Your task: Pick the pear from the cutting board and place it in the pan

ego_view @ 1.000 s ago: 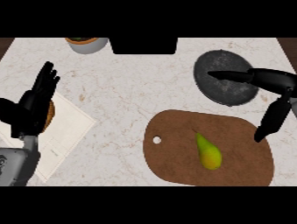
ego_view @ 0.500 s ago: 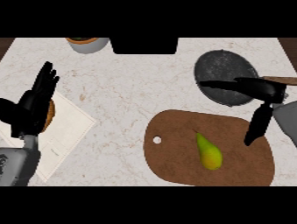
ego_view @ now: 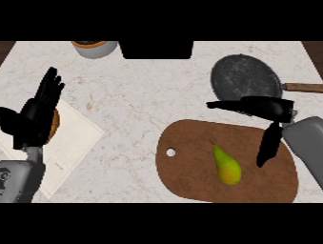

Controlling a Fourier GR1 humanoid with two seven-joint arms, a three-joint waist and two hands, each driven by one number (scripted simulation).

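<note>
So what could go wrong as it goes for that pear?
The pear lies on its side on the board, so it might roll away when the open right hand closes on it. The pan sits just beyond that hand, so lifting the pear over could knock its rim.

Bowl (ego_view: pixel 93 47): at eleven o'clock on the desk (ego_view: pixel 150 90), its upper part is cut off by the top band; its contents cannot be made out.
Dark box (ego_view: pixel 156 49): only its lower part is shown; what it is cannot be told.
Round brown item (ego_view: pixel 54 125): on the napkin (ego_view: pixel 72 143) at nine o'clock, largely hidden behind the left hand (ego_view: pixel 30 119); its kind cannot be told.
Cutting board (ego_view: pixel 192 167): its five o'clock edge is covered by the right forearm (ego_view: pixel 318 157) and trimmed by the bottom band.
Pan (ego_view: pixel 247 81): its lower rim is partly hidden by the right hand (ego_view: pixel 266 107).
Left forearm (ego_view: pixel 13 178): cut off at seven o'clock.
</note>
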